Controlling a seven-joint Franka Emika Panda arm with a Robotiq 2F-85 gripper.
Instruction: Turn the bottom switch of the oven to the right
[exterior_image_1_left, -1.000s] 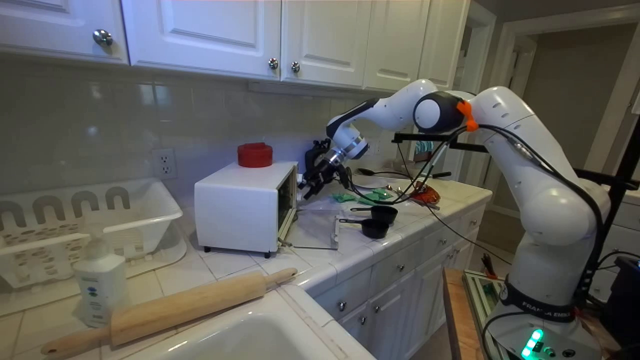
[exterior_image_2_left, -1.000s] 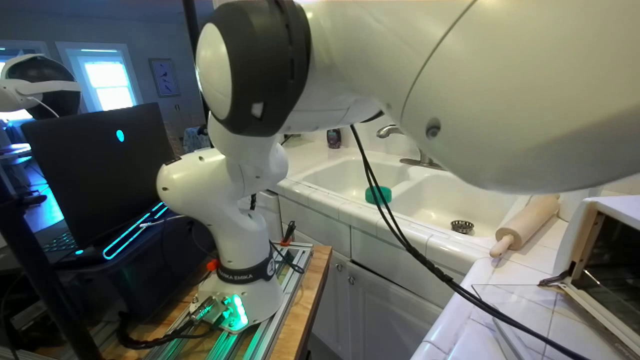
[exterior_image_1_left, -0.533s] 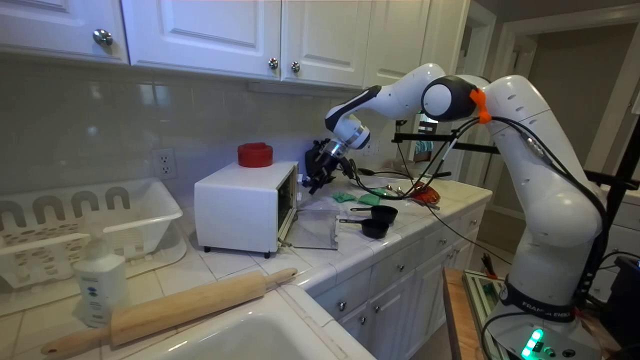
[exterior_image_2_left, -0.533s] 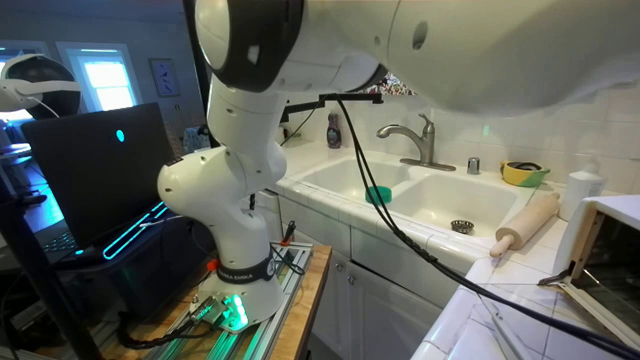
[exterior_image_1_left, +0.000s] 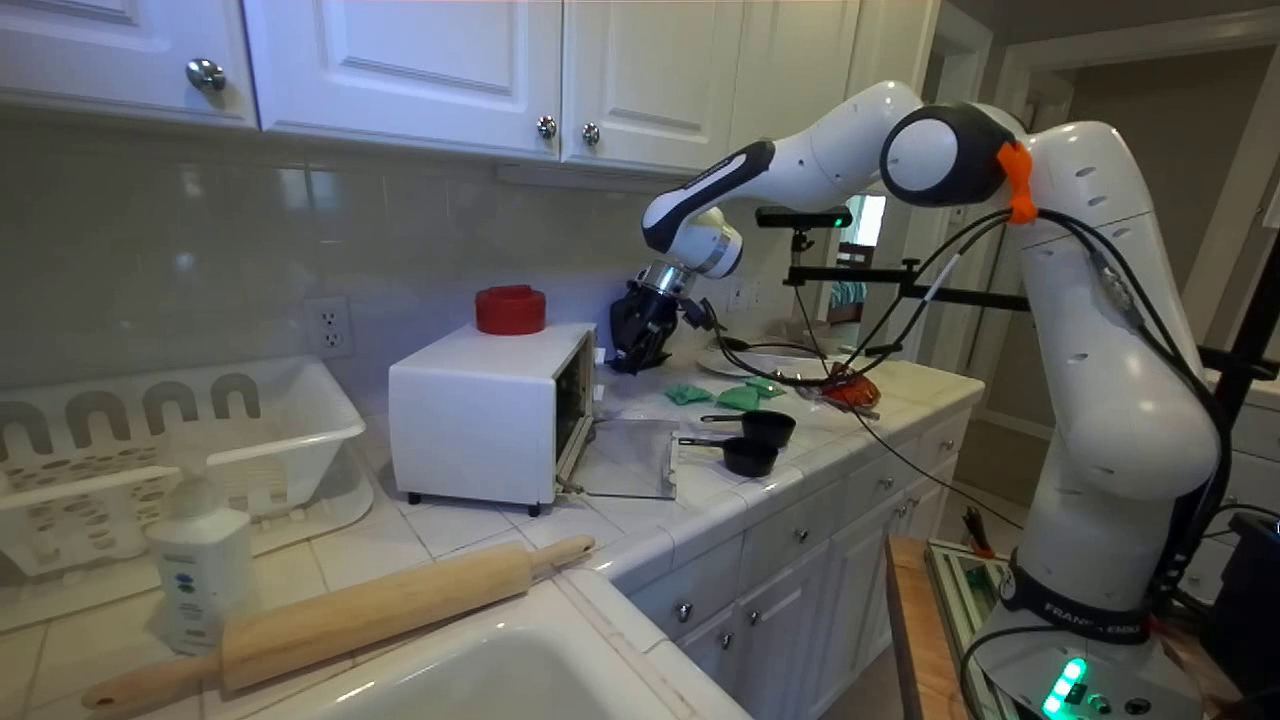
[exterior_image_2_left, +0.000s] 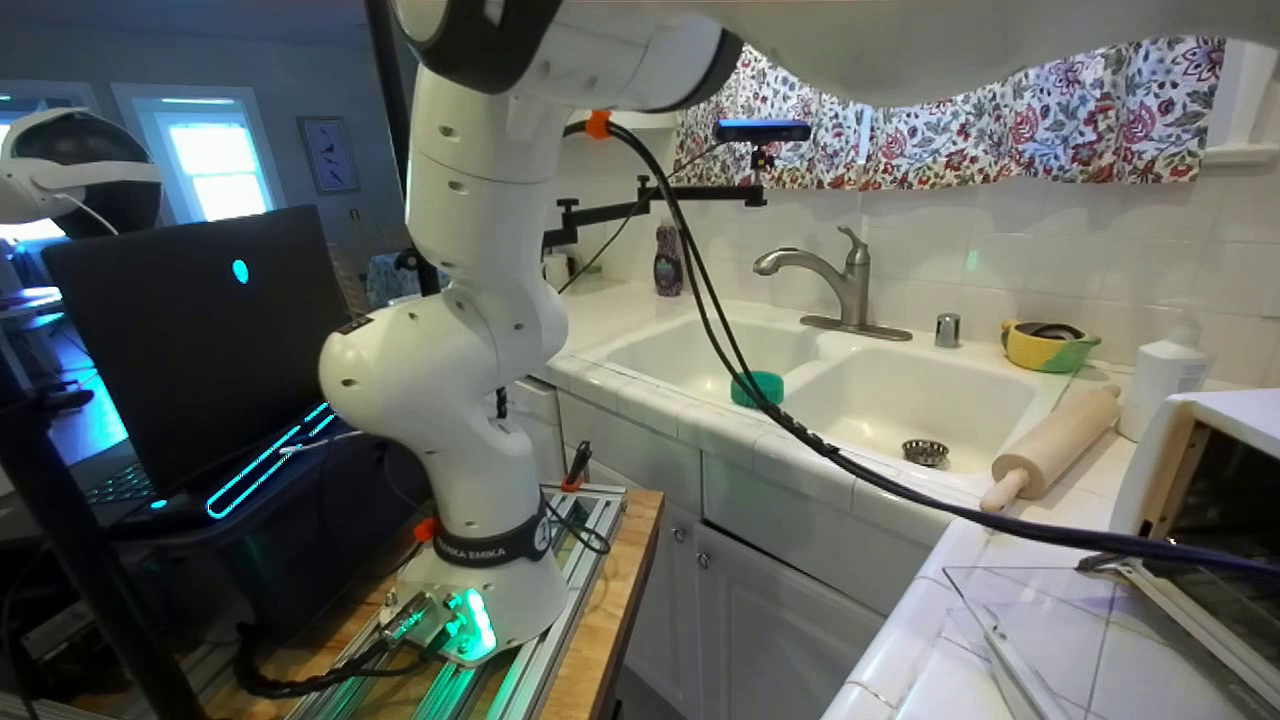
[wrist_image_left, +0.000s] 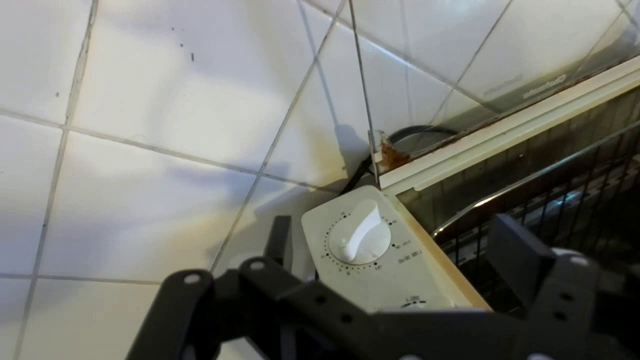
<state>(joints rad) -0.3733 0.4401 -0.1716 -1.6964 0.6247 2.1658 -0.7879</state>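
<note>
1. Here's the oven, squat and white on the tiled counter, glass door let down in front, a red container riding on top.
2. Eyes on the claw! Its fingers are spread wide with nothing between them, over the oven's control panel in the wrist view. How high above, I can't tell.
3. And there's the target: a white dial at the panel's end by the door hinge, which I take for the bottom switch. A second scale just peeks out, the rest hidden behind the claw.
4. How will it handle? I'd bet on hard, smooth plastic, a little slippery, with some stiffness in the turn.
5. Where to bite: the raised ridge across the dial's middle, flat sides pinched, not the round skirt. It slants in the wrist view, so a small roll of the wrist should help square things up.
6. Then a gentle twist right. Shove too hard and that oven, probably light on its little feet, could skid. The glass looks the fragile part; mind the finger on that side.
</note>
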